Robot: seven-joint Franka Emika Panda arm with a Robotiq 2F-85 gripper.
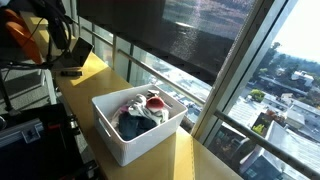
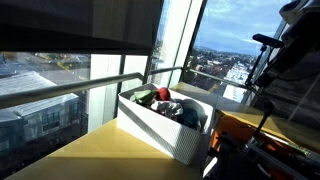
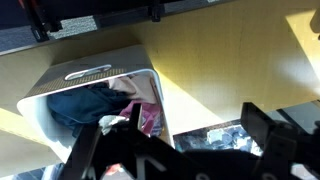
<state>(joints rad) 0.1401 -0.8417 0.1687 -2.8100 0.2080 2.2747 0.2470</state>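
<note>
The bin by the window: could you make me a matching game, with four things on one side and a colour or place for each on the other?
Things:
1 bin
2 cloth
3 tabletop
4 gripper

Descriptions:
A yellow wood
B black, open and empty
C white
D dark blue, inside the bin

Pairs: 1-C, 2-D, 3-A, 4-B
</note>
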